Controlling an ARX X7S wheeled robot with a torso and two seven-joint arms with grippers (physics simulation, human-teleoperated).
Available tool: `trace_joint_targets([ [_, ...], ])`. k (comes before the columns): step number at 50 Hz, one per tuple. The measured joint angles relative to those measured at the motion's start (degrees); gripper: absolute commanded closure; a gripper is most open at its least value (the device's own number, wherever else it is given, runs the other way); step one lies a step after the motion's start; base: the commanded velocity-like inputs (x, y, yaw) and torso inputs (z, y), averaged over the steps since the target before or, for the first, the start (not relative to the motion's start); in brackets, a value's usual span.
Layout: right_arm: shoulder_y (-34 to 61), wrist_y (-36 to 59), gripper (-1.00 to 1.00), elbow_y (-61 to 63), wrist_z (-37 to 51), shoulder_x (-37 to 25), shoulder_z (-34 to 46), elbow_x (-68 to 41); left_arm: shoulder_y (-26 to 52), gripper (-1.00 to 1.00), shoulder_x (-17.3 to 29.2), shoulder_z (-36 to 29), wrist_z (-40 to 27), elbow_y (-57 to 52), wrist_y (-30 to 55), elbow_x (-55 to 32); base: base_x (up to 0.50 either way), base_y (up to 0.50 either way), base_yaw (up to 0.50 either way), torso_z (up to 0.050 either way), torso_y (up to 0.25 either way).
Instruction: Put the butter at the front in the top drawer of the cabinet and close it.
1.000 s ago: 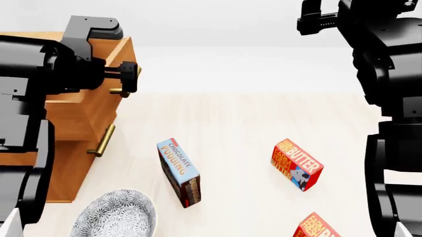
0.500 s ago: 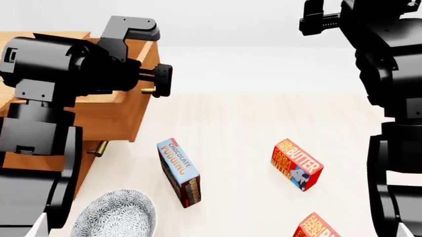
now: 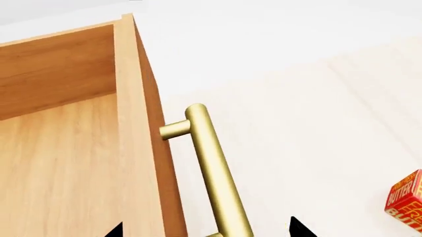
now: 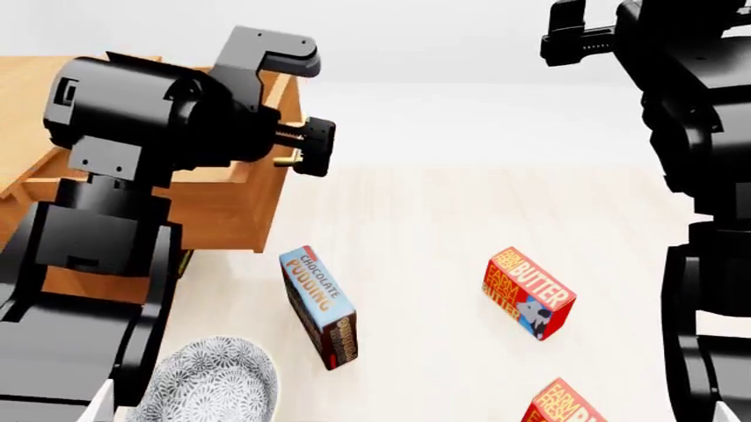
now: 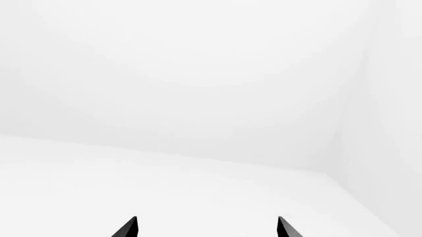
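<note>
The cabinet point(image 4: 30, 105) stands at the left, and its top drawer point(image 4: 241, 211) is pulled out, showing a bare wooden inside point(image 3: 59, 163). My left gripper point(image 4: 312, 146) is open. Its fingers straddle the drawer's brass handle point(image 3: 211, 168) without closing on it. Two red butter cartons lie on the pale surface. One butter carton point(image 4: 528, 293) is at mid right, and its corner point(image 3: 405, 200) shows in the left wrist view. The other butter carton point(image 4: 565, 404) is nearer me, cut off by the bottom edge. My right gripper point(image 4: 572, 37) hangs high at the right, open and empty, facing white background.
A blue-and-brown chocolate pudding box point(image 4: 319, 305) lies between the cabinet and the butter cartons. A patterned grey bowl point(image 4: 211, 387) sits at the lower left, near my left arm. My left arm hides the lower drawers.
The top drawer has slid out to the right, with my left gripper moving along at its handle. The lower drawer's handle is now hidden behind my left arm. The right arm has barely moved.
</note>
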State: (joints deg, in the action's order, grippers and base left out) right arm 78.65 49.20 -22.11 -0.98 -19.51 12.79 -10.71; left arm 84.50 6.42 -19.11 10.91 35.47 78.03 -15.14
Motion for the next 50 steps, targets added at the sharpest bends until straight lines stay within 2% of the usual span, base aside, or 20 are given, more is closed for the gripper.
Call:
trace_joint_targets([
  [8, 0.15, 0.54, -1.00, 0.42, 0.02, -0.05, 0.21, -0.09, 2.30, -1.00, 0.18, -0.86, 0.60, 1.13, -0.21, -0.58, 0.00, 0.00, 0.00, 0.000, 0.003],
  [25, 0.49, 3.05, -1.00, 2.33, -0.99, -0.71, 1.22, -0.52, 13.03, -1.00, 2.01, -0.43, 5.31, 3.39, -6.10, -5.40, 0.00, 0.00, 0.00, 0.000, 0.000],
  [36, 1.51, 6.80, -1.00, 5.29, -5.93, -3.96, 4.09, -1.63, 12.15, -1.00, 6.08, 0.81, 3.58, -2.11, -13.61, -4.45, 0.00, 0.00, 0.00, 0.000, 0.000],
  [50, 2.80, 12.26, -1.00, 8.38, -19.17, -12.55, 11.04, -4.59, 9.98, -1.00, 9.72, 2.73, -0.95, -7.68, -24.67, -1.44, 0.00, 0.00, 0.00, 0.000, 0.000],
])
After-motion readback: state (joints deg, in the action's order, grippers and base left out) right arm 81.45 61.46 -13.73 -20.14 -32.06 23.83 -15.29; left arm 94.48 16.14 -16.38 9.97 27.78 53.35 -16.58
